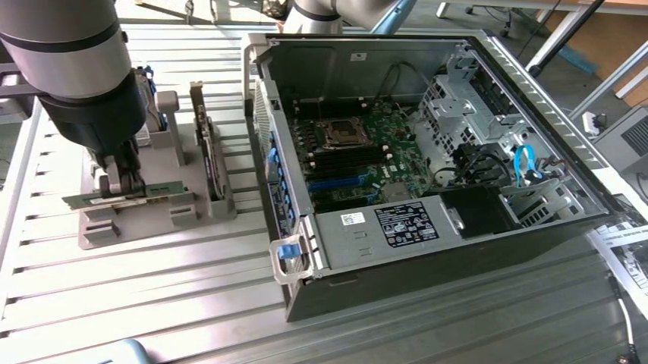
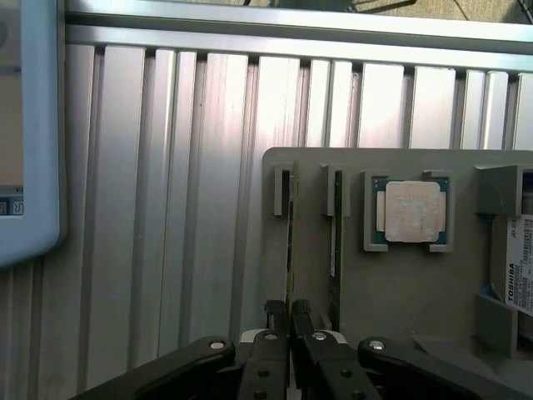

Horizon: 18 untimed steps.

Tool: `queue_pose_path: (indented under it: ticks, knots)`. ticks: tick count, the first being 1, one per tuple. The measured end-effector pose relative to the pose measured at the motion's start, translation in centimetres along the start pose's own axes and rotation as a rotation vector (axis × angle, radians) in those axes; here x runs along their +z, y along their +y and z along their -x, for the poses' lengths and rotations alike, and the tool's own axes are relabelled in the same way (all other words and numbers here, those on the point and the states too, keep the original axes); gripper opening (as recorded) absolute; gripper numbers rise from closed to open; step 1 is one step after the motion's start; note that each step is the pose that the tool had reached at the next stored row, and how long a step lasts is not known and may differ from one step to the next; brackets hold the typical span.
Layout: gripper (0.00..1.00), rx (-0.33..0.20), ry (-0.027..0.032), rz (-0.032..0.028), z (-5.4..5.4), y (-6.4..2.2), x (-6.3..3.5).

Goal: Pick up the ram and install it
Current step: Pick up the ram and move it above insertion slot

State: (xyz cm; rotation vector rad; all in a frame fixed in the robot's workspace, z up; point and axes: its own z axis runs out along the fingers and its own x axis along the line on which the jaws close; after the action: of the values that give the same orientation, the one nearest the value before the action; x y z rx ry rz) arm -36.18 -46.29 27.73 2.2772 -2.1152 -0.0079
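The ram (image 2: 290, 250) is a thin green stick seen edge-on, standing in a slot of the grey holder (image 2: 400, 292). My gripper (image 2: 290, 312) is shut on its middle, with the black fingers (image 2: 271, 325) pressed against both faces. In the exterior view the gripper (image 1: 124, 189) hangs straight down over the holder (image 1: 102, 231) at that view's left, and the green ram (image 1: 167, 186) runs across between its fingers. The open computer case (image 1: 486, 53) lies to that view's right, its motherboard (image 1: 354, 152) exposed.
A second green stick (image 2: 336, 225) stands in the neighbouring slot. A square silver CPU (image 2: 412, 211) and a labelled hard drive (image 2: 520, 267) sit further along the holder. An upright expansion card (image 1: 208, 144) stands in the holder, on the side toward the case. A pale-framed device (image 2: 25, 125) lies on the ribbed metal table.
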Motion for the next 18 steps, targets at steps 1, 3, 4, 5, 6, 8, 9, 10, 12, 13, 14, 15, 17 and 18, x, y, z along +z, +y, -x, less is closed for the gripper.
queue_pose_path:
  ticks: [1,3,4,5,6,8,9,10,12,13,14,15,17,18]
  knots:
    - [0.14,0.000,-0.0001,-0.0001,0.0,0.00,-0.10]
    - [0.14,0.000,0.0000,0.0000,0.0,0.01,-0.28]
    - [0.14,0.000,0.0000,0.0001,0.0,0.01,-0.37]
    - [0.14,0.000,0.0000,0.0000,0.0,0.01,-0.45]
    - [0.14,0.000,0.0000,0.0000,0.0,0.01,-0.51]
    - [0.14,0.000,0.0000,0.0000,0.0,0.02,-0.63]
    - [0.14,0.000,0.0000,0.0000,0.0,0.02,-0.69]
    - [0.14,0.000,0.0000,0.0000,0.0,0.02,-0.81]
    - [0.14,0.000,0.0000,0.0000,0.0,0.03,-1.02]
    - [0.14,0.000,0.0000,0.0000,0.0,0.03,-1.09]
    - [0.14,0.000,-0.0001,-0.0001,0.0,0.03,-1.16]
    - [0.14,0.000,0.0000,0.0000,0.0,0.03,-1.24]
    - [0.14,0.000,0.0000,0.0000,0.0,0.04,-1.39]
    - [0.14,0.000,0.0000,0.0000,0.0,0.04,-1.47]
